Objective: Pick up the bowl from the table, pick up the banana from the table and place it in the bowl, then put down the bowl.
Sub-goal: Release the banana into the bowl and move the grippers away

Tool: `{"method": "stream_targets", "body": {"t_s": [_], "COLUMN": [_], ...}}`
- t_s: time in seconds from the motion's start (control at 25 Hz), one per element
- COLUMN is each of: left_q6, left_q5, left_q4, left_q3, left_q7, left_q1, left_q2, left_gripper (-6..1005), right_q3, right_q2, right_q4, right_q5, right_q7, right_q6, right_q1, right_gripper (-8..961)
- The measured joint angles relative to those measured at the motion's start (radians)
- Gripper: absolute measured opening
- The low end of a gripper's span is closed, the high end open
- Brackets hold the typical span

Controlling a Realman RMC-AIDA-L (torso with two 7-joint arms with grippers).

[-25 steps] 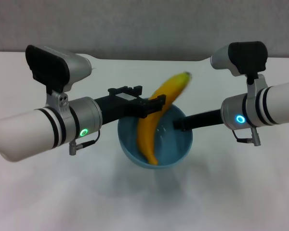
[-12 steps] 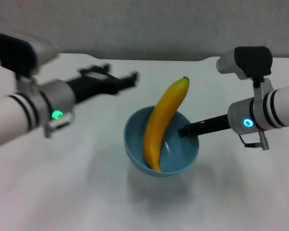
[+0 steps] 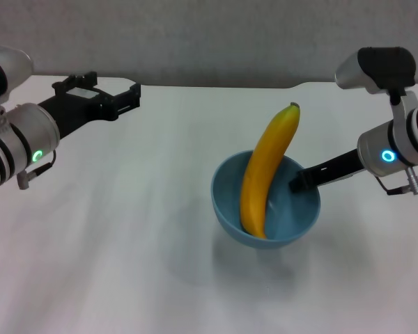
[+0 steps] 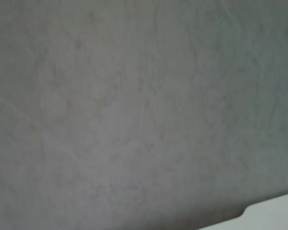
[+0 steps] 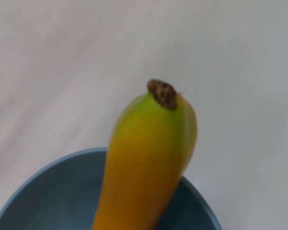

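Note:
The light-blue bowl (image 3: 228,200) is right of centre in the head view, its shadow on the white table (image 3: 111,236) beneath it. The yellow banana (image 3: 262,174) stands slanted in the bowl, with its dark tip sticking out over the far rim. My right gripper (image 3: 297,184) is shut on the bowl's right rim. My left gripper (image 3: 115,94) is open and empty, far off at the back left. The right wrist view shows the banana (image 5: 146,158) close up, rising out of the bowl (image 5: 43,196).
A grey wall (image 3: 209,35) runs behind the table's far edge, which has a shallow notch (image 3: 223,86). The left wrist view shows only that wall (image 4: 134,105) and a corner of the table (image 4: 278,215).
My left gripper has let go of the banana and drawn back to the far left. My right arm has carried the bowl with the banana in it to the right.

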Motion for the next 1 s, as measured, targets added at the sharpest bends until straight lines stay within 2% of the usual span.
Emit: {"method": "stream_targets", "body": {"t_s": [0.12,0.16,0.2,0.36,0.44,1.0], "left_q6": [0.001,0.001,0.001,0.002,0.001,0.000], "left_q5": [-0.001,-0.003,-0.004,-0.006,-0.007,-0.048], "left_q4": [0.004,0.004,0.004,0.012,0.023,0.055], "left_q3": [0.007,0.007,0.007,0.007,0.008,0.008], "left_q7": [0.003,0.003,0.003,0.000,-0.001,0.000], "left_q1": [0.001,0.003,0.005,0.016,0.016,0.011], "left_q2": [0.000,0.000,0.000,0.000,-0.002,-0.003], "left_gripper": [896,896,896,896,896,895], "right_q3": [0.007,0.005,0.005,-0.006,-0.021,-0.038], "right_q2": [-0.005,0.007,0.007,0.050,0.060,0.066], "right_q4": [0.032,0.033,0.033,0.030,0.037,0.036], "right_q5": [-0.016,-0.018,-0.018,-0.057,-0.065,-0.041], "right_q7": [-0.002,-0.006,-0.006,-0.010,-0.011,-0.014], "right_q6": [-0.003,-0.001,-0.001,0.021,0.031,0.067], "right_q1": [0.025,0.025,0.025,0.024,0.016,-0.039], "right_gripper": [60,60,60,61,62,65]}}
